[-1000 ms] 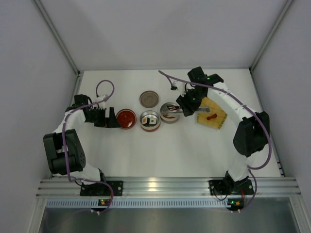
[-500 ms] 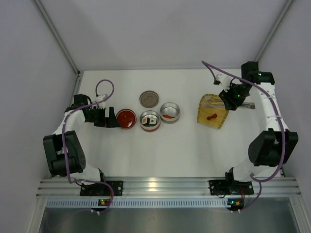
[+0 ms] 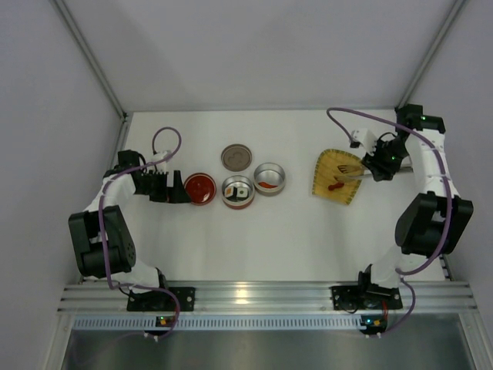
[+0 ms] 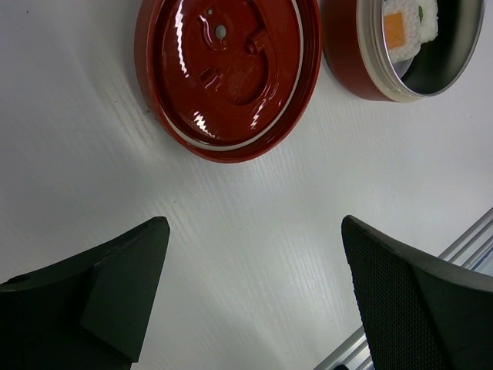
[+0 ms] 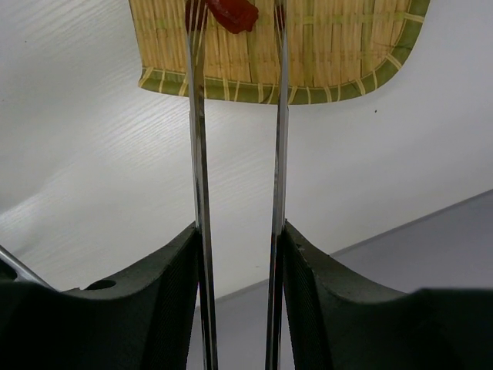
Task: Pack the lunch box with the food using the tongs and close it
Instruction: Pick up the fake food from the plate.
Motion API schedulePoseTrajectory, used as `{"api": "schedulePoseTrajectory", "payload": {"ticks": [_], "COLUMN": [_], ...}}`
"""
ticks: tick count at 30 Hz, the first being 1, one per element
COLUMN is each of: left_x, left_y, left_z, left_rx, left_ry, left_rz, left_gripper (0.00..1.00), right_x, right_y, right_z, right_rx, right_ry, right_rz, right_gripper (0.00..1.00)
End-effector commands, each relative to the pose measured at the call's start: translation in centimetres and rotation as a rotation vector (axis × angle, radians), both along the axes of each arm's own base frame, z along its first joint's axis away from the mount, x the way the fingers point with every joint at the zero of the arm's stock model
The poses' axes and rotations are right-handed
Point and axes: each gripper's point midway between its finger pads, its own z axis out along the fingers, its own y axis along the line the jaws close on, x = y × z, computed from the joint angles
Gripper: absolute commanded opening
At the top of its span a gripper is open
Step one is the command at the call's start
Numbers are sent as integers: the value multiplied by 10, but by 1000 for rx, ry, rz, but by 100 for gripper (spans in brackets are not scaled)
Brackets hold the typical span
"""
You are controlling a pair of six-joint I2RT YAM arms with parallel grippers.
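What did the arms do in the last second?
The right end effector, gripping the tongs, swung from the silver tin right to the bamboo mat; tong tips now flank a red piece. The left end effector, open, stayed put.

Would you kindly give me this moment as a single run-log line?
phase: picking food | right jaws: shut on tongs, prongs either side of red piece on mat | left jaws: open, near red lid

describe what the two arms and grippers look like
The left arm and right arm are white links with chunky black joints, a purple cable looping along each. The left gripper and right gripper have matte black wedge-shaped fingers, finely dimpled inside.
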Motion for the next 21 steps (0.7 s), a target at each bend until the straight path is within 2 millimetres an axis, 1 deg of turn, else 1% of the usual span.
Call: {"api": "schedulePoseTrajectory", "payload": {"ticks": [1,13,21], "left_x": [13,20,23], "left_y": [4,6,7], "left_z": [16,24,27], "left_rx": [4,11,6], "left_ry": [-57,-63,-63], "left_rz": [-3,14,24], "left_gripper": [98,98,98], "right_x": [-38,-36,-31], "right_y": [2,1,2], "right_z": [-5,-21,-30], "right_rx": [13,16,12], "right_ry": [141,210,236], "right_rz": [69,79,84], "right_gripper": [43,45,45]}}
